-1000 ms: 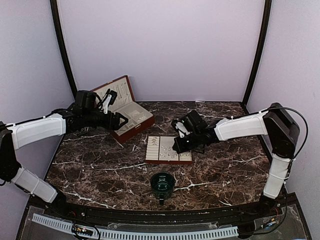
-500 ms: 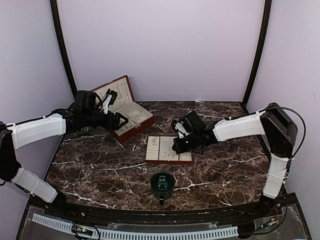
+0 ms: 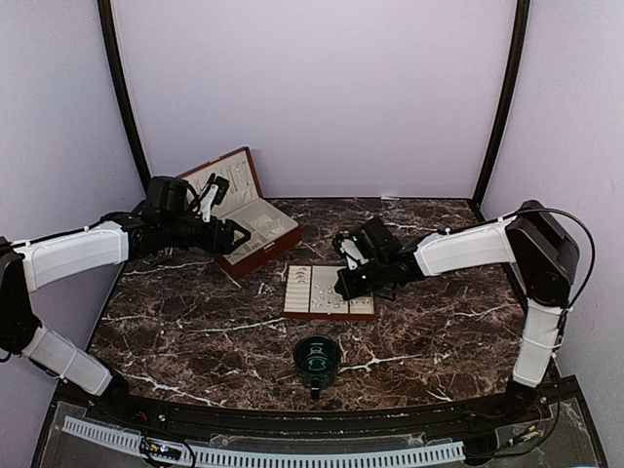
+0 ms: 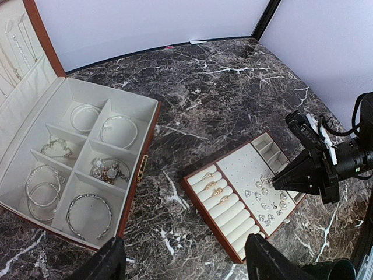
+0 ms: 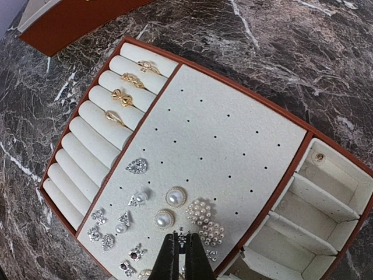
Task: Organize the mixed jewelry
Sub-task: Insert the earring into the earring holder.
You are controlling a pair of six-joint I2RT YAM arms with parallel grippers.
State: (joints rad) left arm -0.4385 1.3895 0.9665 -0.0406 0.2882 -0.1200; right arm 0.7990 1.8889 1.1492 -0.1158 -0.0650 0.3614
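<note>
The mixed jewelry lies on a small cream-padded tray (image 5: pixel 233 134) with a red-brown rim. Several gold rings (image 5: pixel 122 96) sit in the rolls on its left. Pearl and silvery earrings (image 5: pixel 169 204) crowd the near corner of the holed pad. My right gripper (image 5: pixel 182 252) hangs just above that corner, shut on a tiny silvery earring (image 5: pixel 182 238) pinched at its tips. In the top view the right gripper (image 3: pixel 343 286) is over the tray (image 3: pixel 297 292). My left gripper (image 3: pixel 239 234) hovers open by the jewelry box (image 3: pixel 255 226), its fingers (image 4: pixel 111 262) spread over bare marble.
The open red-brown jewelry box (image 4: pixel 105 93) holds silver bracelets (image 4: pixel 84 116) in cream compartments, its lid propped up behind. A dark green cup (image 3: pixel 318 356) stands on the marble in front of the tray. Small side compartments (image 5: pixel 315 198) line the tray's right end.
The right gripper has crept slightly left over the tray's earring corner. The left arm has not moved.
</note>
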